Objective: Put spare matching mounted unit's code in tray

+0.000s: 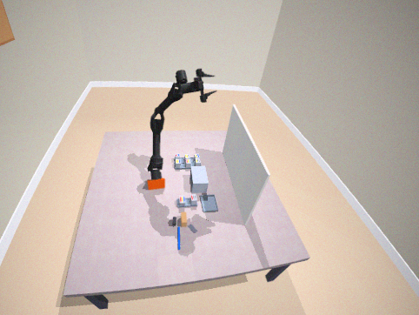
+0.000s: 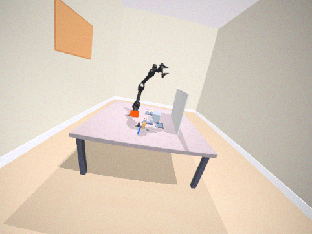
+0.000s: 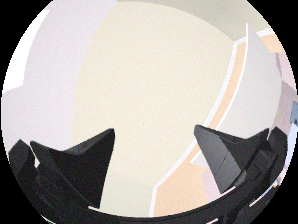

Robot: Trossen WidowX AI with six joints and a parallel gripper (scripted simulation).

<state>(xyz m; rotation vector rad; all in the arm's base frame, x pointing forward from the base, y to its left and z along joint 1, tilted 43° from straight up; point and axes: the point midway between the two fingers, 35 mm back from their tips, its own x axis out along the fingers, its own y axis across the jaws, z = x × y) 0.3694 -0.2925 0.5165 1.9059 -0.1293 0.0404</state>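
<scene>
My gripper point(image 1: 215, 83) point(image 2: 168, 70) point(image 3: 156, 131) is open and empty, high above the table's back part. A rack point(image 1: 182, 165) holds several small white blocks with coloured marks. A shorter rack point(image 1: 188, 203) nearer the front holds two more such blocks, one with red and yellow marks point(image 1: 182, 199), one with red marks point(image 1: 194, 198). The shallow grey tray point(image 1: 210, 204) point(image 2: 159, 125) lies right of the shorter rack. A dark patch covers its back left corner. I cannot tell which block is the mounted unit, and no code is readable.
A grey-blue box point(image 1: 199, 180) point(image 2: 156, 116) stands between the racks. A tall pale panel point(image 1: 245, 167) point(image 2: 179, 110) stands upright at the right. A tan block point(image 1: 183, 219), a small dark object point(image 1: 175, 221), a blue bar point(image 1: 178, 238) and a flat grey piece point(image 1: 193, 228) lie nearer the front.
</scene>
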